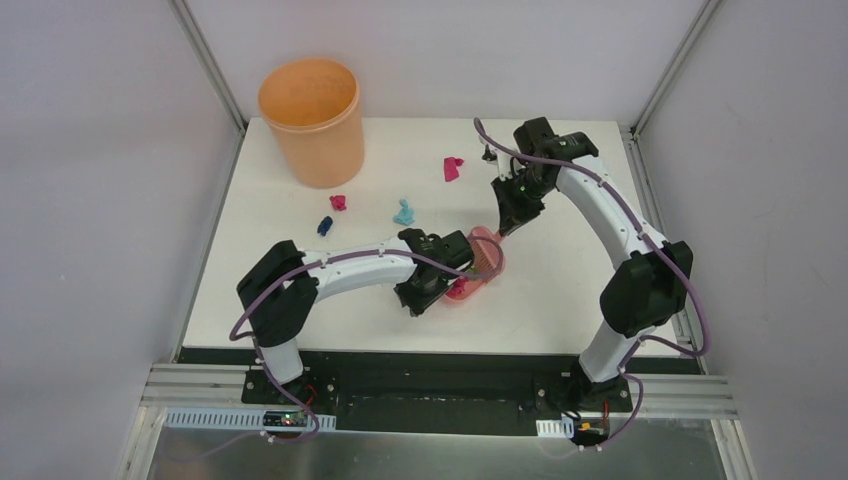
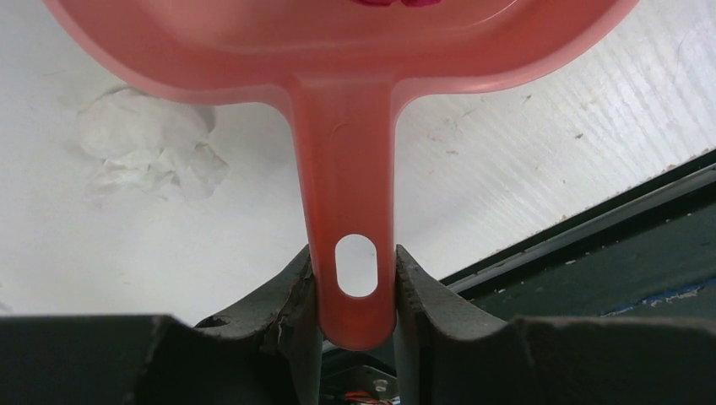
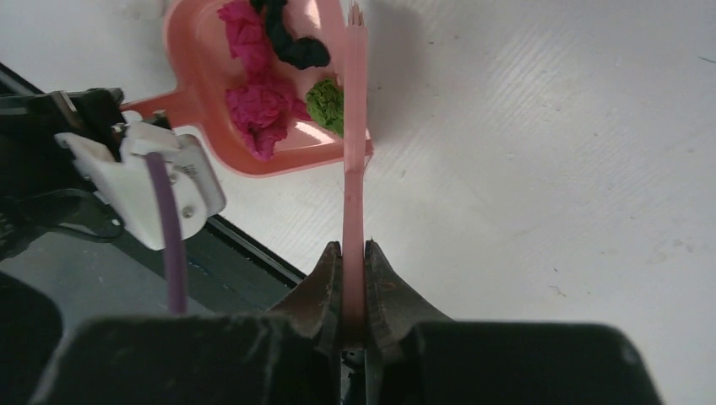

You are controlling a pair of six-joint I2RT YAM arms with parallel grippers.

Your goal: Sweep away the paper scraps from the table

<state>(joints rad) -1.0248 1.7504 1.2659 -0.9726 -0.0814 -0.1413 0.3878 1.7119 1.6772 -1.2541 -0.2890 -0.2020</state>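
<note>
We are mid-sweep — the left jaws clench the dustpan point(image 2: 338, 59) handle, the right jaws clench the brush point(image 3: 355, 126). Next, we think, both must go to the 4 scraps point(image 1: 404, 213) on the desk point(image 1: 580, 290).

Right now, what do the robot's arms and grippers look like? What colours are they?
Both arms are curved white tubes with chunky black joints: the left arm and the right arm match. A thin purple cable loops along each one. The left gripper and right gripper each have two dark grey, scuffed fingers. I see no stickers or writing.
</note>
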